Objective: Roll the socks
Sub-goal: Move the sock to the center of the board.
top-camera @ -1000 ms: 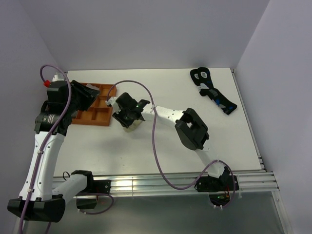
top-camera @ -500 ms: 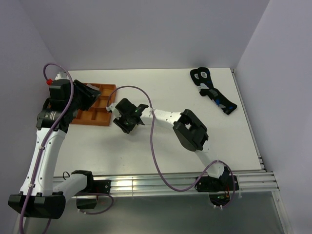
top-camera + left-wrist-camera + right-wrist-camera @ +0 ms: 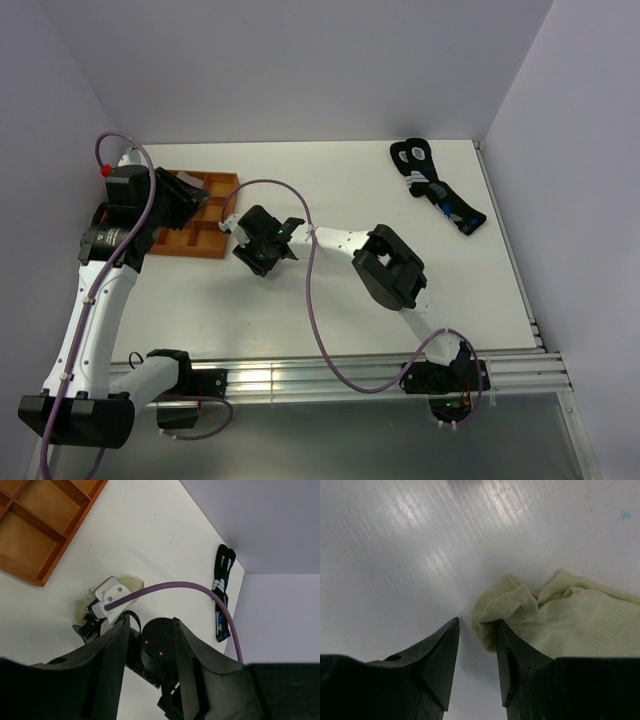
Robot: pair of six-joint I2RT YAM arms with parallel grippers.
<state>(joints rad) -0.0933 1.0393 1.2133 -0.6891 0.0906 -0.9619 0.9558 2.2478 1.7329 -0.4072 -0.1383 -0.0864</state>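
The pale cream-yellow sock (image 3: 565,612) lies bunched on the white table. My right gripper (image 3: 476,626) is low over the table at the sock's left edge. It is open, its right finger touches the sock's folded rim, and part of that rim shows in the gap between the fingers. In the top view the right gripper (image 3: 253,252) covers the sock. The left wrist view shows bits of the sock (image 3: 131,583) around the right wrist. My left gripper (image 3: 190,200) hangs open and empty above the orange tray. The taupe sock with the striped cuff is out of view.
An orange tray (image 3: 200,245) with compartments sits at the left back, just left of the right gripper; it also shows in the left wrist view (image 3: 30,572). A pair of black socks with blue-and-white marks (image 3: 437,186) lies at the back right.
My right gripper has moved down toward the table, and now covers the cream sock that showed under it. My left gripper has drifted slightly down.
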